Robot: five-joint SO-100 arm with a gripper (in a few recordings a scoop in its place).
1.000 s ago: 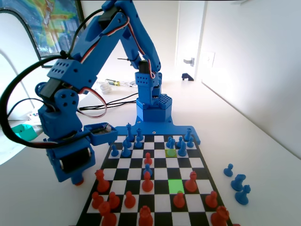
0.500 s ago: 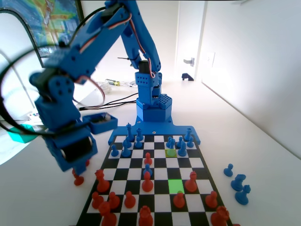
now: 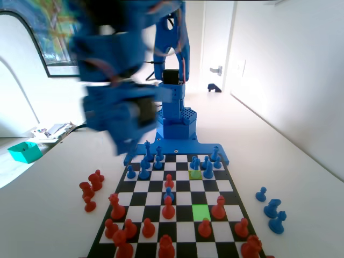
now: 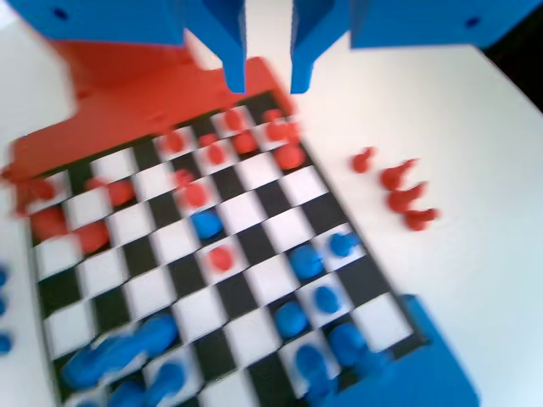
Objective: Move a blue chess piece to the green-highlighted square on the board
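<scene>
Gripper [image 4: 267,80] raised above the board [image 4: 254,246], empty, jaws apart with a clear gap.

In the wrist view the jaws hang over the board's red end, touching nothing. Which pawn [image 3: 208,171] is the task's is not certain; one blue pawn stands in the blue ranks just beside the olive square [image 3: 195,174], well below the blurred gripper in the fixed view. The green square [image 3: 201,212] lies bare, nearer the red pieces, far from the gripper.

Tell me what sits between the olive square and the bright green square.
Fixed view: only bare board squares lie between the olive square and the green-highlighted square; no piece.
</scene>
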